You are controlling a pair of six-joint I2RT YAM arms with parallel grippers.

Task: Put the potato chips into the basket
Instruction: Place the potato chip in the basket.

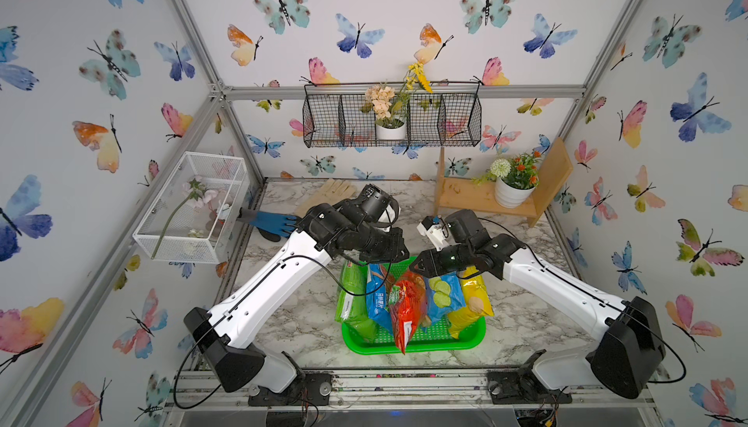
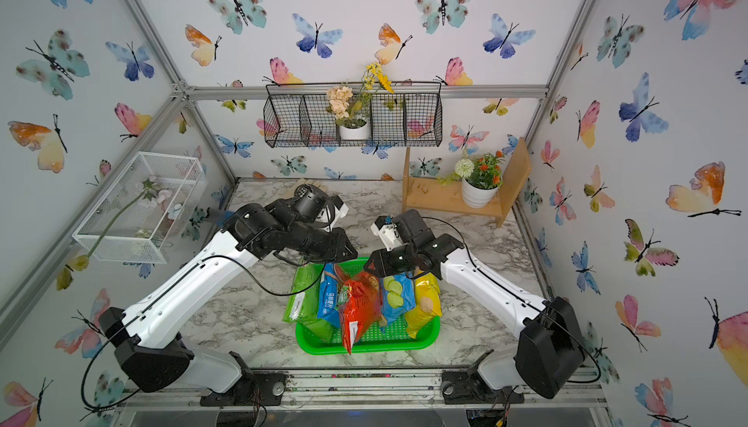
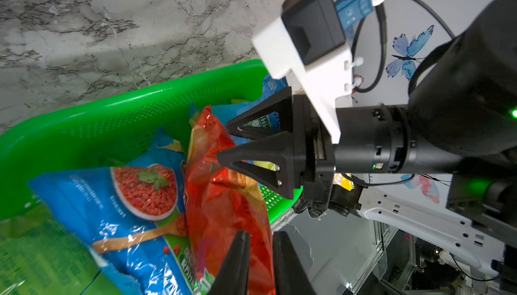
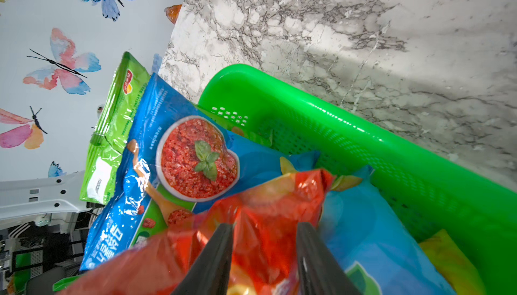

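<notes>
Five chip bags (image 1: 378, 295) stand packed in the green basket (image 1: 425, 349) at the worktop's (image 1: 299, 323) near middle. The red bag (image 1: 406, 307) overhangs its near rim. Arms (image 1: 283, 275) hide the far rim in both top views. The left tool (image 3: 261, 233) is narrowly parted and the right tool (image 4: 265, 225) wider, both at the blurred red bag; grip unclear.

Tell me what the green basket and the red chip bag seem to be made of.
Green basket: rigid moulded plastic with a glossy finish, judging by its smooth shiny rim and rows of small holes. Red chip bag: probably thin plastic film, glossy; it crinkles and throws sharp highlights.
</notes>
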